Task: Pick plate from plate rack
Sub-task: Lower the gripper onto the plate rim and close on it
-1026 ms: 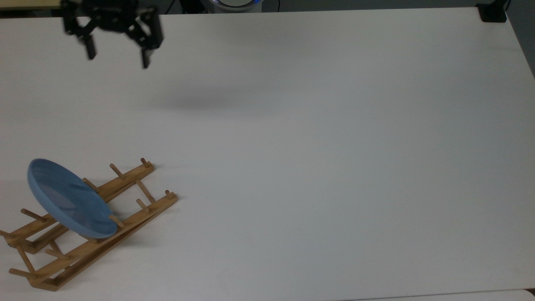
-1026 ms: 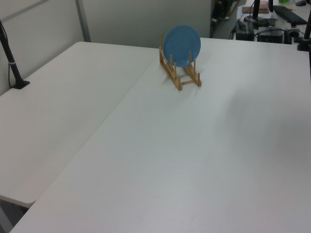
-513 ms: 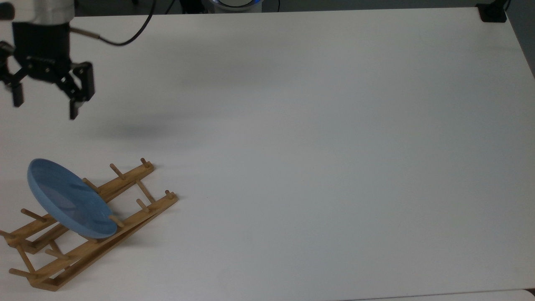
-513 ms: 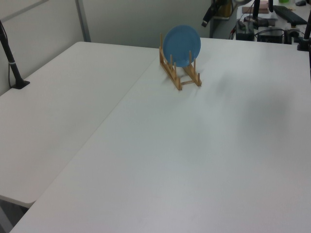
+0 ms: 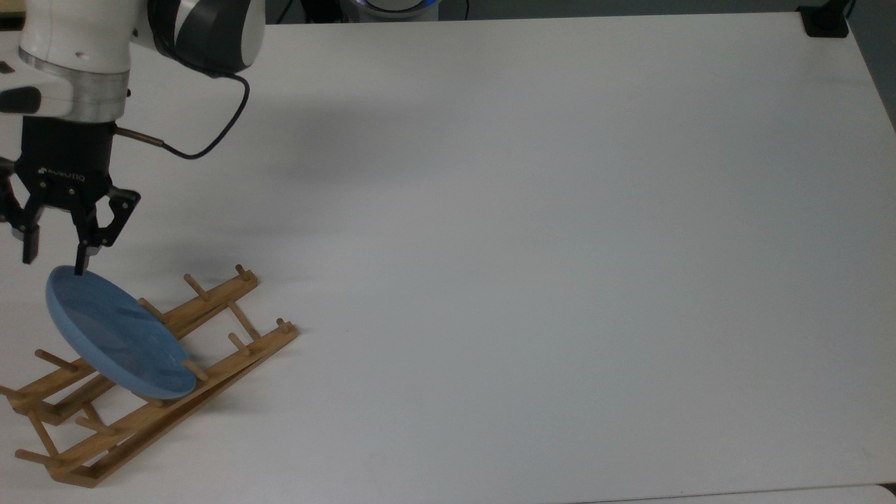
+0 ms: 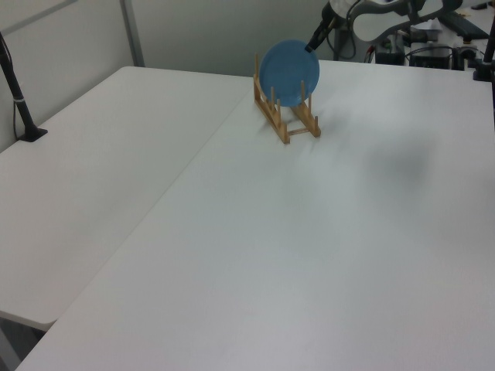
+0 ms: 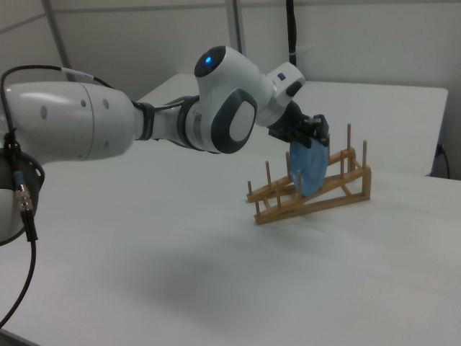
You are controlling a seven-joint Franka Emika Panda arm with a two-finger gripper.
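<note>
Jaws spread at the top rim of the plate [image 5: 115, 329] in the rack on the white table [image 5: 532, 231].

Even, soft overhead light, bright but flat. White table [image 5: 532, 210] near washed out in top view, greyer toward centre. Broad, faint arm [image 7: 94, 133] shadow smears across table in top view; soft dark patch in left view's right; another under arm in right view. Thin shadow beside rack [image 5: 168, 378]. Small glossy highlights on arm shell. Plate [image 5: 115, 332] matte, no glare. Left view slightly hazy, background soft.
</note>
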